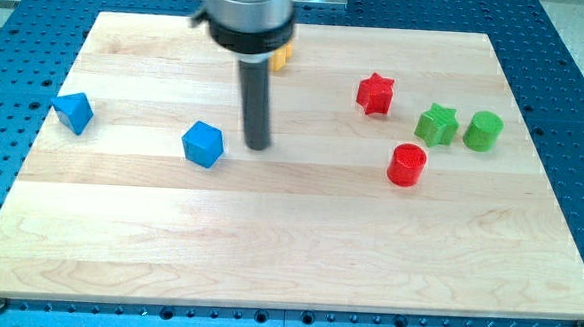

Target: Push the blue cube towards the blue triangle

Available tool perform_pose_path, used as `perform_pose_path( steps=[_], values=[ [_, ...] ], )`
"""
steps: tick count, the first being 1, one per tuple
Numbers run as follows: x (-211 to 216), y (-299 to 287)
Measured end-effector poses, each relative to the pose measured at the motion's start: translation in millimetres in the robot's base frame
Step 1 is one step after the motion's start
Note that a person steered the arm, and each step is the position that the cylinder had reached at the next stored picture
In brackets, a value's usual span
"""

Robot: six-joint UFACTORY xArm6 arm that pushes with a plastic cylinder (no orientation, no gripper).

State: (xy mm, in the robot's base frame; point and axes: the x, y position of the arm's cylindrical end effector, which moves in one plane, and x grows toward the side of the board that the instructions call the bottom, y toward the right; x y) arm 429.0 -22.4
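The blue cube [203, 144] sits on the wooden board [287, 253], left of centre. My tip [258, 145] rests just to its right, near but apart from it; the rod is a bare pusher and holds nothing. The blue triangle [73, 112] lies well to the left, close to the board's left edge and slightly farther back than the cube. Behind the rod, a yellow block [282, 55] peeks out near the far edge, its shape hidden. On the right side stand a red star [375, 94], a green star [437, 125] touching or just beside a green cylinder [483, 131], and a red cylinder [407, 165] nearer the front.
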Motion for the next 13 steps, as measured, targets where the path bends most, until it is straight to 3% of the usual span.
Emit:
perform_pose_path(
  steps=[2, 4, 5, 7, 8, 9, 10, 13],
  values=[
    [5.0, 32.9],
    [6.3, -39.1],
    [25.2, -48.5],
    [-3.8, -160.7],
    [34.7, -133.8],
    [24.6, -164.1],
    [17.2, -154.2],
    [-25.8, -0.5]
  ],
)
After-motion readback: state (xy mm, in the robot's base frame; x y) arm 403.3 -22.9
